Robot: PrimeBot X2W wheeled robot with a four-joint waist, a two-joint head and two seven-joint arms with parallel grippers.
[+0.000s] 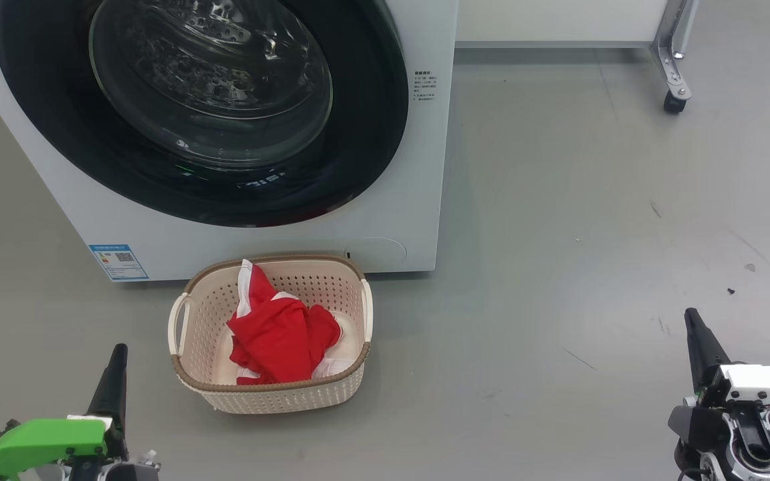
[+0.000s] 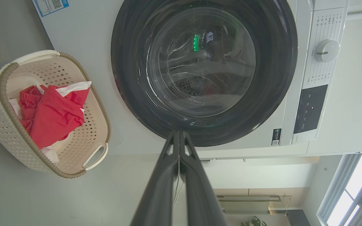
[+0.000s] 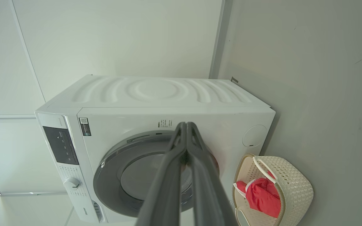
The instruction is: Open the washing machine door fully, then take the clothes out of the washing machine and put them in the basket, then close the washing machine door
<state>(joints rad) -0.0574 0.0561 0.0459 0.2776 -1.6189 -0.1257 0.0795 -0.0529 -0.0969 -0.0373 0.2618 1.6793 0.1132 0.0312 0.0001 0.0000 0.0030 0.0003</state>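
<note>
Resting in the basket (image 1: 271,398), the clothes (image 1: 279,339) (washing machine door (image 1: 211,87) closed).

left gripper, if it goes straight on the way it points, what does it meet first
Probably the washing machine door, near its edge; the left gripper points at it, though depth is unclear.

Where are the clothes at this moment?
In the head view the clothes lie inside the basket, which stands on the floor just in front of the washing machine, left of centre.
</note>
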